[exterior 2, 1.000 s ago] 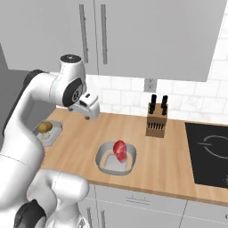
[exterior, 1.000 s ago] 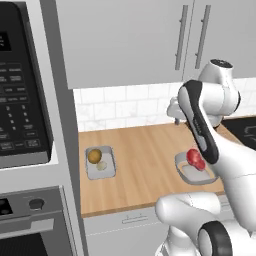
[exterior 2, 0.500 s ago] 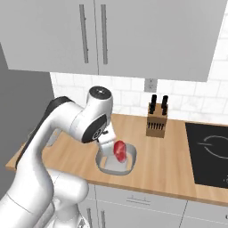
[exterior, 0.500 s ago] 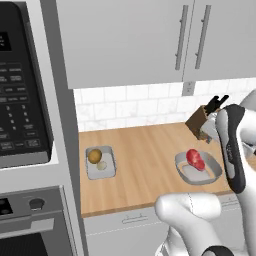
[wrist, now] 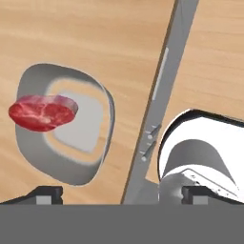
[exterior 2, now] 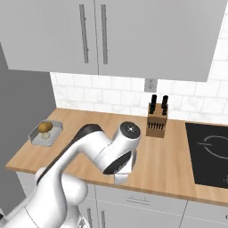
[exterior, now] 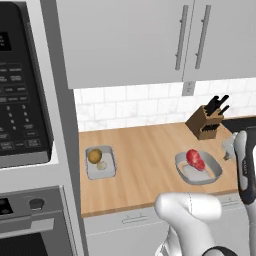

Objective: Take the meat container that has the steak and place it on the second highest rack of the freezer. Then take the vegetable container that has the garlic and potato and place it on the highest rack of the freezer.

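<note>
Steak sits in its tray on the counter, gripper now swung from the veg tray side to above it, jaws wide and empty, so first pickup likely next.

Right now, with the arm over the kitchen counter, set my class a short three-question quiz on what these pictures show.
1. True or false: the steak lies in the grey tray nearer the knife block.
2. Which two foods share the other tray?
A potato and garlic
B steak and potato
C garlic and onion
3. Fill in: seen from the hand camera, the gripper is ____ and holds nothing.

Key: 1 true. 2 A: the potato and garlic sit together. 3 open.
</note>
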{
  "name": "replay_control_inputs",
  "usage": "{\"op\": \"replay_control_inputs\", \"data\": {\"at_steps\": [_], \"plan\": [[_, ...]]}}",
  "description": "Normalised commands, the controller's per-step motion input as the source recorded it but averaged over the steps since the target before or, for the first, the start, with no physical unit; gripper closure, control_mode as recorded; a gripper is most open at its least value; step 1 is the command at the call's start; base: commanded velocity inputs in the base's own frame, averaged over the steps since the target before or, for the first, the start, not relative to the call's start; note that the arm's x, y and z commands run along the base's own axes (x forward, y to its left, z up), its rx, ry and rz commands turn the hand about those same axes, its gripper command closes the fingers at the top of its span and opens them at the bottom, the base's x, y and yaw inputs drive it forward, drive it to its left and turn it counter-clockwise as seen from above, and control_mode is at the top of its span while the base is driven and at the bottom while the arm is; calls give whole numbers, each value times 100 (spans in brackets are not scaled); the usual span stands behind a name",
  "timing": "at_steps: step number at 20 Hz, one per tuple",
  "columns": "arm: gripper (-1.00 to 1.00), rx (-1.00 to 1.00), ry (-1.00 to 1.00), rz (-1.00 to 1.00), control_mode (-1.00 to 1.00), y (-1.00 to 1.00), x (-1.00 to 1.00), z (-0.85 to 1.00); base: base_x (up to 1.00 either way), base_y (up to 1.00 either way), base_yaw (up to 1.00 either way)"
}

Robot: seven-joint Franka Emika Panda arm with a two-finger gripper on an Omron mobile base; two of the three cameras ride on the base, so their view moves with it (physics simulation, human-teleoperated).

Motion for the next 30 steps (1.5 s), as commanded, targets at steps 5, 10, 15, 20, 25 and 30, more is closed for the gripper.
{"op": "replay_control_inputs", "data": {"at_steps": [5, 10, 15, 20, 25, 30], "plan": [[-100, 7, 12, -14, -100, -9, 51, -53, 0, 0, 0], [-100, 1, 18, -5, -100, -2, 52, -52, 0, 0, 0], [-100, 0, 11, 0, -100, -5, 29, -58, 0, 0, 0], [-100, 0, 0, 0, -100, 0, 24, -37, 0, 0, 0], [-100, 0, 5, 0, -100, 0, 37, -31, 0, 0, 0], [-100, 0, 5, 0, -100, 0, 20, -40, 0, 0, 0]]}}
